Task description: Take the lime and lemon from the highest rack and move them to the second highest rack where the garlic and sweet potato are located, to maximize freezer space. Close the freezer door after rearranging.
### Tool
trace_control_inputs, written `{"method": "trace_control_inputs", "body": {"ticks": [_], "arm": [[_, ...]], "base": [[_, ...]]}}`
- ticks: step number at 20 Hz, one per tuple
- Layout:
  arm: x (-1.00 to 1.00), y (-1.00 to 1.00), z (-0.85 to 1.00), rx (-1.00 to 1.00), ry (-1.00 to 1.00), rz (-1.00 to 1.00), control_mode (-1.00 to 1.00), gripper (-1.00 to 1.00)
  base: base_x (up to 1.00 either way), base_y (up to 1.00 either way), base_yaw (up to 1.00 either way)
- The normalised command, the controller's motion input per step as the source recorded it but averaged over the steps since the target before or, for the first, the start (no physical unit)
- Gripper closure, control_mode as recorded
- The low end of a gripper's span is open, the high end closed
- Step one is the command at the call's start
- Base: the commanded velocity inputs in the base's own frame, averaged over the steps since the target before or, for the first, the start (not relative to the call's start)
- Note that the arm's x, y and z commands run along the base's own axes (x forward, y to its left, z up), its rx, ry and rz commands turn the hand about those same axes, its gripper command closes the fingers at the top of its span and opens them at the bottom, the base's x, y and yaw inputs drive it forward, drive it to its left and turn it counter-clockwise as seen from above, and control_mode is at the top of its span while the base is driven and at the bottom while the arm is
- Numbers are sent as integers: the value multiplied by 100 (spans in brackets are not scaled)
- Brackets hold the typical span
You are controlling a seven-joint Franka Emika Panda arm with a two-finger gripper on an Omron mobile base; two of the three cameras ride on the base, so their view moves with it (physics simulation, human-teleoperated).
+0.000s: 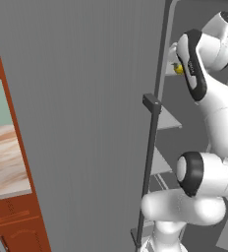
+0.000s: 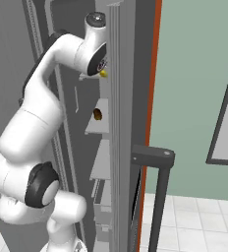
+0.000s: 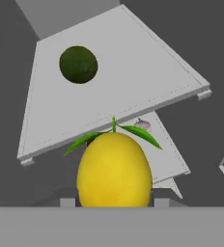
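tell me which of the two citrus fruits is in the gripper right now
The lemon: the yellow fruit with green leaves, held between the gripper fingertips, off the shelf. The dark green lime lies alone on the highest rack.

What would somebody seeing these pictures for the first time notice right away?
A bright yellow lemon with green leaves sits large between the gripper fingers in the hand view, lifted off the shelves. Behind it the dark green lime lies on the highest rack. From the base, the white arm reaches up into the freezer past its open freezer door.
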Motion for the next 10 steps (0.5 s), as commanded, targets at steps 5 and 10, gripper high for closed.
{"method": "trace_control_inputs", "body": {"ticks": [5, 10], "arm": [[-100, 2, -8, 0, 0, 0, -100, 100], [-87, 0, -27, 4, 3, 0, -100, 100]], "base": [[0, 0, 0], [0, 0, 0]]}}
